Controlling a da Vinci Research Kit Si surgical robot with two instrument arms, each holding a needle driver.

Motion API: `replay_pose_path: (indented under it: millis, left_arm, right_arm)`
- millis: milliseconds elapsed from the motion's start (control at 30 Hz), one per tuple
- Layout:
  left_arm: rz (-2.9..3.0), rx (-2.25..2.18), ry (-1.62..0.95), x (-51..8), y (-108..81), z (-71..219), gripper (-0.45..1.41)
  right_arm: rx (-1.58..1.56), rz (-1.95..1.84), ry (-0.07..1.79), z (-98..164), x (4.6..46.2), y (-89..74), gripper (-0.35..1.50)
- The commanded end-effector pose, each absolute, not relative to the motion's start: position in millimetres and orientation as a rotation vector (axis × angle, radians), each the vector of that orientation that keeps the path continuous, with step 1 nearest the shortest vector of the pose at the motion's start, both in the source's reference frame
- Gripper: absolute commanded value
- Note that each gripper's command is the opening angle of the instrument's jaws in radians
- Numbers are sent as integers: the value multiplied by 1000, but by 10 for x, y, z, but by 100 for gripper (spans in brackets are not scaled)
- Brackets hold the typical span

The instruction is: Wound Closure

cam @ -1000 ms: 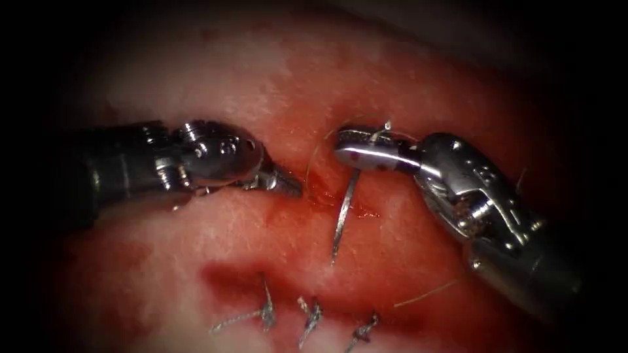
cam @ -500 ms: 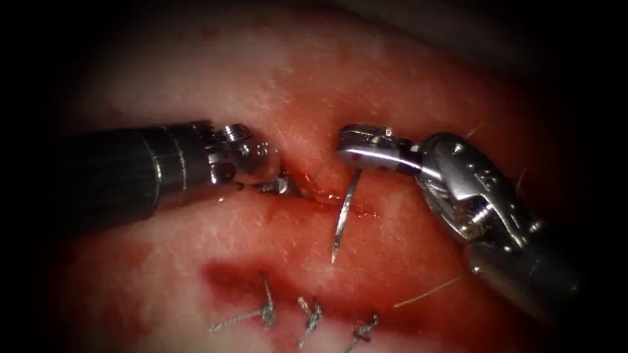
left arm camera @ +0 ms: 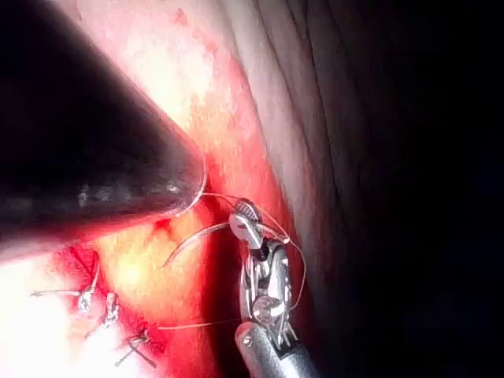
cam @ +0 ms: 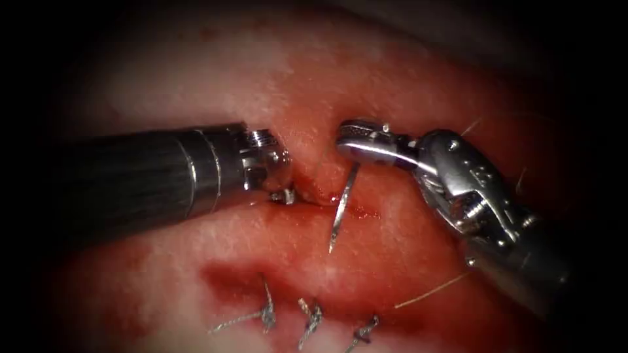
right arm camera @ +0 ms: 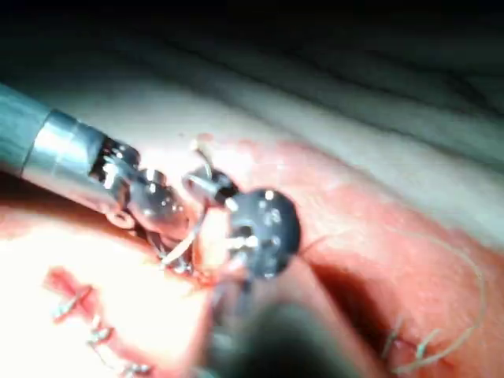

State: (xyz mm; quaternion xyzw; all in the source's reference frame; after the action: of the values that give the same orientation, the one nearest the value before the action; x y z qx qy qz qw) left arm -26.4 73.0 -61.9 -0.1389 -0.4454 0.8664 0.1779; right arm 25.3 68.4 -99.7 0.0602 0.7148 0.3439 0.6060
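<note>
Red fluid [cam: 356, 212] lay along the cut [cam: 314, 196] in the tissue [cam: 216, 78], which ran across the middle of the endoscope view. The right claw [cam: 347, 140] was clamped on the curved needle [cam: 340, 212] near its blunt end, where the thread joins. The needle hung down from the jaws with its point free above the tissue, just below the cut in the view and not in the tissue. The left claw [cam: 284, 195] pressed its tip down at the left edge of the cut, and I could not tell if its jaws were apart or together, nor if they held something. The thread [cam: 432, 293] lay thin over the tissue under the right tool. Three finished stitches [cam: 311, 317] with short cut ends stood in a row below the needle.
</note>
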Motion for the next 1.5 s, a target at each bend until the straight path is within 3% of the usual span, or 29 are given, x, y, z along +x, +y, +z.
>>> replay_pose_path:
  millis: [33, 633, 1500]
  left_arm:
    - [2439, -415, -1280, -269, 732, -613, 20]
    - [2406, -498, -1409, -267, 730, -650, 20]
    - [2405, -584, -1241, -247, 734, -743, 13]
  right_arm:
    - [127, 787, 1656, -994, 259, 695, -35]
    - [-108, 619, 1605, -956, 280, 705, -35]
    - [-88, 573, 1583, -943, 297, 683, -35]
